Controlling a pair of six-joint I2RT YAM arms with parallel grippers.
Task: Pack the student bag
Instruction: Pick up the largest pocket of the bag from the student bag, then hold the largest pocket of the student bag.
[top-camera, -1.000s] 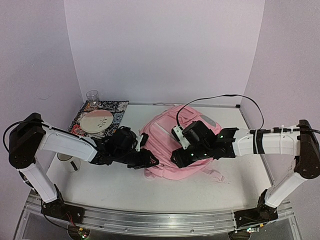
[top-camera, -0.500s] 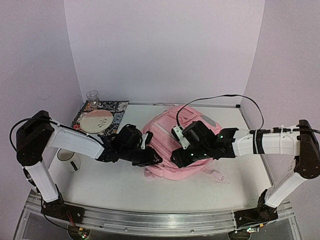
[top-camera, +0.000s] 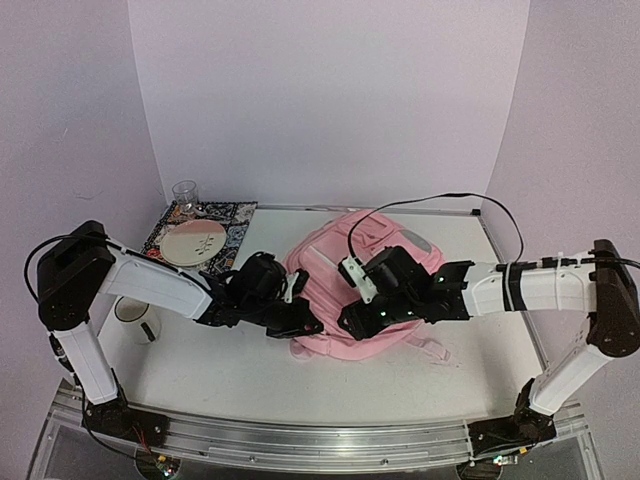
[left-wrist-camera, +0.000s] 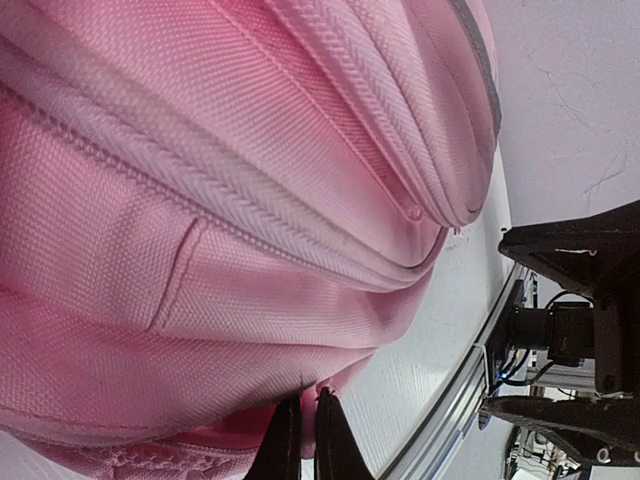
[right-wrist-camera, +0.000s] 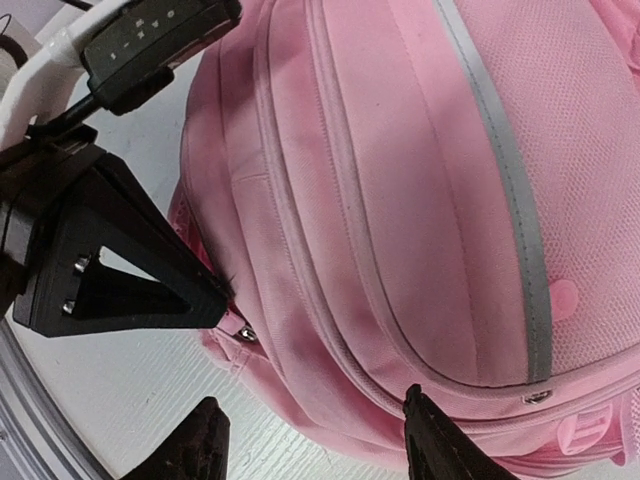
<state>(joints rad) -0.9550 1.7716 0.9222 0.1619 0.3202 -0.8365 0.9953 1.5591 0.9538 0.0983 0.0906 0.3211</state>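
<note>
Item: bag (top-camera: 397, 232), pink, lying flat at the centre of the top view, long axis running lower left to upper right. State of my left gripper (left-wrist-camera: 300, 445): jaws pinched together at the bag's lower-left edge, touching the fabric below the zip seam (left-wrist-camera: 250, 238); I cannot tell whether a zip tab is caught between them. State of my right gripper (right-wrist-camera: 315, 450): jaws parted, empty, hovering just right of that same corner, the bag spreading up and right from it. Judgement: left is nearer, so any opening pull should follow the seam.
</note>
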